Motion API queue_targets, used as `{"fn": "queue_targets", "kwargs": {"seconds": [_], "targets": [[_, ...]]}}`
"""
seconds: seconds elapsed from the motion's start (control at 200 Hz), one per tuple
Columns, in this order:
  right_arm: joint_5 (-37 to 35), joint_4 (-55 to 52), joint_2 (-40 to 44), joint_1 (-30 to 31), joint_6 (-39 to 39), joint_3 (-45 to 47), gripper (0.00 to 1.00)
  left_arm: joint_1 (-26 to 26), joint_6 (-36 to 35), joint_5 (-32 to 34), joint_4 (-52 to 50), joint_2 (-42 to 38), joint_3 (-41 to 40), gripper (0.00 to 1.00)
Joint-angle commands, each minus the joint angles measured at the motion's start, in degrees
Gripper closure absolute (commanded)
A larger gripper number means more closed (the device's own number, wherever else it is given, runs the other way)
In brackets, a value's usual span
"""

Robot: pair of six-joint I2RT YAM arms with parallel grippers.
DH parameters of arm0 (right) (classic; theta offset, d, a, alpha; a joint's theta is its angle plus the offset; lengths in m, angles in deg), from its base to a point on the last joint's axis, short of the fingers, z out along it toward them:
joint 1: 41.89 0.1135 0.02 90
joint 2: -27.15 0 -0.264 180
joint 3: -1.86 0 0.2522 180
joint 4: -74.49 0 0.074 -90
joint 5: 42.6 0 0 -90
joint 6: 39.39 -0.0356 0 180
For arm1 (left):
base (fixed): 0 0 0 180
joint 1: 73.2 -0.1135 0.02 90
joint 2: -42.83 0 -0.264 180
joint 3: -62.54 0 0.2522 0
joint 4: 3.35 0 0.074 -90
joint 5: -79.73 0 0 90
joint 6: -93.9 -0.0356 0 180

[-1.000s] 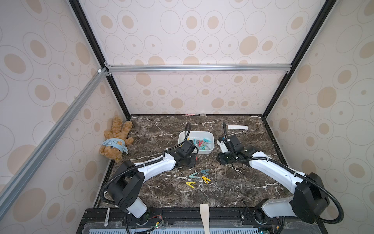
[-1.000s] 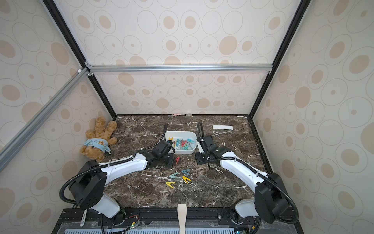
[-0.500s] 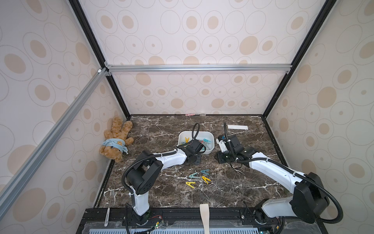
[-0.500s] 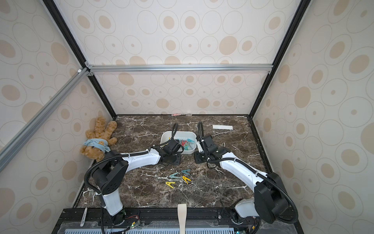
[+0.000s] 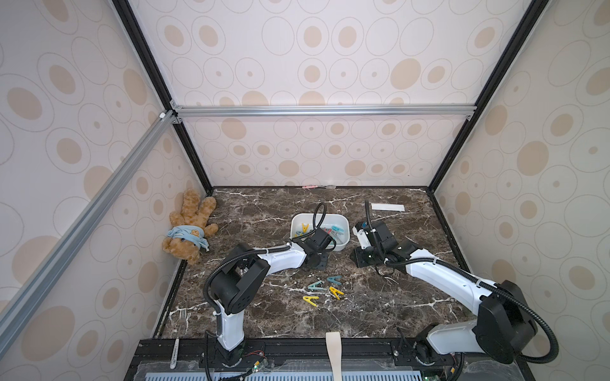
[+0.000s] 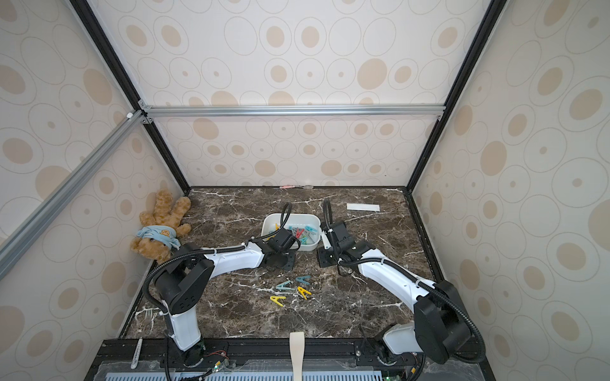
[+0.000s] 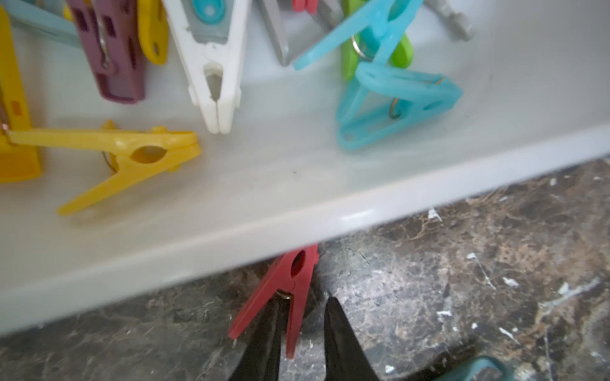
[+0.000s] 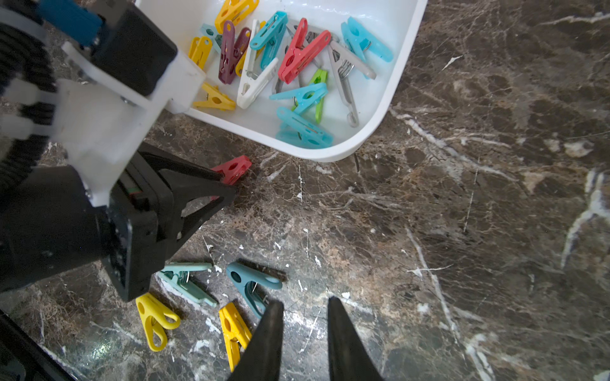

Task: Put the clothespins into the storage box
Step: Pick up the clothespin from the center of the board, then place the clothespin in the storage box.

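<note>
A red clothespin lies on the surface, just beside the outer wall of the storage box, in which other clothespins are piled. One leg is straddled by the narrowly parted left claw. The right claw is held narrowly open, empty, near a teal clothespin.

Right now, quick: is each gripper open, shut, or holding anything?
Left gripper: open, with one leg of the red clothespin between its fingers, not clamped.
Right gripper: narrowly open, empty.
</note>
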Motion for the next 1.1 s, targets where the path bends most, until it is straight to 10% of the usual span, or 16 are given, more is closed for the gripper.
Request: {"fn": "queue_targets", "kwargs": {"seconds": [0.0,0.565,1.095], "targets": [[-0.16,0.55,0.47,0.26,-0.13,0.61,0.74,0.4,0.76,0.52,-1.56,1.35,2.3,0.77],[0.04,-1.02,0.54,0.23,-0.21,-1.53,0.74,0.48,0.28,-0.35,-2.85,-1.15,0.88,1.0],[1.24,-4.03,-1.74,0.2,-2.03,-4.43,0.74,-3.93,-0.3,-10.5,-1.25,-23.46,-11.11,1.0]]}}
